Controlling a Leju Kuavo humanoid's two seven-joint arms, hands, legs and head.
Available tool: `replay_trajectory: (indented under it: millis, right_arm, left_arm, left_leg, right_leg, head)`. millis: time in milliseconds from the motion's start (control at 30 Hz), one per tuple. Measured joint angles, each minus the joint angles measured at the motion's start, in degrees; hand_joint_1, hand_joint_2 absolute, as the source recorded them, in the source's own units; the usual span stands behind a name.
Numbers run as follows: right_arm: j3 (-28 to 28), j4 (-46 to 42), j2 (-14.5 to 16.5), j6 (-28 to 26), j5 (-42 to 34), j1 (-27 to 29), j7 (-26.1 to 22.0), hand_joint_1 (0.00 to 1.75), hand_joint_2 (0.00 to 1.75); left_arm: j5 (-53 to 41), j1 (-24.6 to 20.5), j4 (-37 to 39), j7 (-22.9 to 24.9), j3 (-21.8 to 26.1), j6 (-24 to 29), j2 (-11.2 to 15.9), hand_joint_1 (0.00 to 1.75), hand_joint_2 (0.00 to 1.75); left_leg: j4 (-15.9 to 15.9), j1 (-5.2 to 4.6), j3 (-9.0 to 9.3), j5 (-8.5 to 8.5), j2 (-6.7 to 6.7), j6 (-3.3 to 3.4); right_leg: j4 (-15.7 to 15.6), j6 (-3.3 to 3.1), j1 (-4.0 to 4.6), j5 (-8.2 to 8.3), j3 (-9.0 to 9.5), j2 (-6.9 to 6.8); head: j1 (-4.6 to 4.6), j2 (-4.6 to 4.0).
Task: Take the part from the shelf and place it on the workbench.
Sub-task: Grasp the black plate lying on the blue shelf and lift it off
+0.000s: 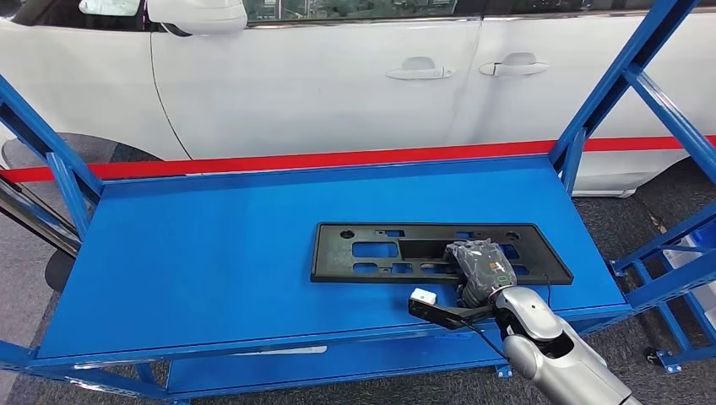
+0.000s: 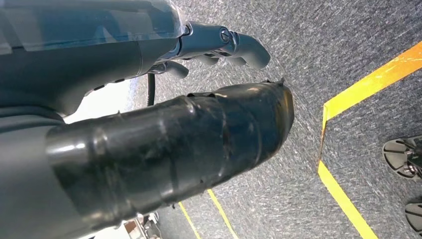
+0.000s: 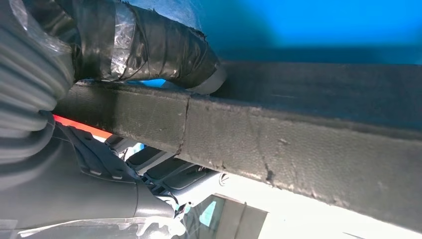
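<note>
The part (image 1: 397,249) is a flat black rectangular frame with cut-outs, lying on the blue shelf deck (image 1: 211,253) right of the middle. My right hand (image 1: 480,268) lies over the part's near edge, toward its right end. In the right wrist view the black-taped thumb (image 3: 149,50) presses one face of the part's edge (image 3: 298,144) and the darker fingers (image 3: 99,159) lie on the other face, so the hand grips it. My left hand (image 2: 149,139) hangs over grey carpet, holding nothing, its fingers (image 2: 224,45) loosely apart.
A white car (image 1: 338,76) stands close behind the shelf. Blue slanted frame posts rise at the shelf's right (image 1: 608,93) and left (image 1: 51,160) ends. Yellow floor tape (image 2: 373,84) and a person's shoes (image 2: 403,157) lie on the carpet below my left hand.
</note>
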Motion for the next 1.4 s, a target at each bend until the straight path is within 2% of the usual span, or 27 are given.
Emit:
replay_trajectory:
  millis: [667,800,900,1033,1200,1400]
  right_arm:
    - [-0.27,-0.68,-0.22,-0.13,0.11,0.65,-0.48,1.75,1.75]
    - [-0.56,-1.5,-0.63,-0.7,-0.95,0.94,-2.13,1.75,1.75]
    - [-1.24,-4.47,-1.46,-2.36,-3.35,1.47,-3.19,1.75,1.75]
    - [-3.29,-12.04,-3.59,-3.46,-5.8,1.99,-3.98,1.75,1.75]
    - [-6.62,-20.07,-5.71,-6.05,-4.95,2.01,-5.45,1.75,1.75]
    - [-8.17,-23.66,-7.29,-9.14,-4.16,2.72,-7.37,1.75,1.75]
  left_arm:
    - [0.86,0.05,0.0,-0.88,0.04,0.61,-0.02,0.0,0.0]
    - [0.77,-0.03,0.04,1.07,0.04,-0.78,-0.04,0.0,0.0]
    - [1.82,-0.06,0.07,3.25,0.04,-1.17,-0.15,0.0,0.0]
    - [2.76,-0.04,0.15,3.8,0.04,-0.37,-0.36,0.0,0.0]
    - [2.6,-0.32,0.68,5.29,-0.27,1.44,-0.58,0.0,0.0]
    - [1.91,-0.47,1.01,6.34,-1.62,1.98,-0.39,0.0,0.0]
  left_leg:
    - [0.0,0.0,0.0,0.0,0.0,0.0]
    - [0.0,0.0,0.0,0.0,0.0,0.0]
    - [0.0,-0.01,-0.01,0.0,0.01,0.0]
    - [0.0,-0.01,-0.03,0.0,0.0,0.0]
    - [0.11,-0.16,-0.04,-0.07,0.0,0.1]
    - [0.13,-0.57,-0.04,-0.25,0.0,0.4]
  right_leg:
    - [0.0,0.0,0.01,0.0,0.0,0.0]
    - [0.01,0.0,0.01,0.0,0.0,0.01]
    - [0.02,0.0,0.0,0.0,-0.03,0.01]
    - [0.02,0.0,0.0,0.0,-0.04,0.0]
    - [-0.05,0.06,-0.25,0.0,-0.03,0.0]
    - [-0.08,0.39,-0.59,-0.07,-0.02,0.0]
  head:
    - [0.01,0.0]
    - [0.01,0.0]
    - [0.01,0.0]
    - [0.0,0.01]
    - [0.0,0.0]
    - [0.0,0.0]
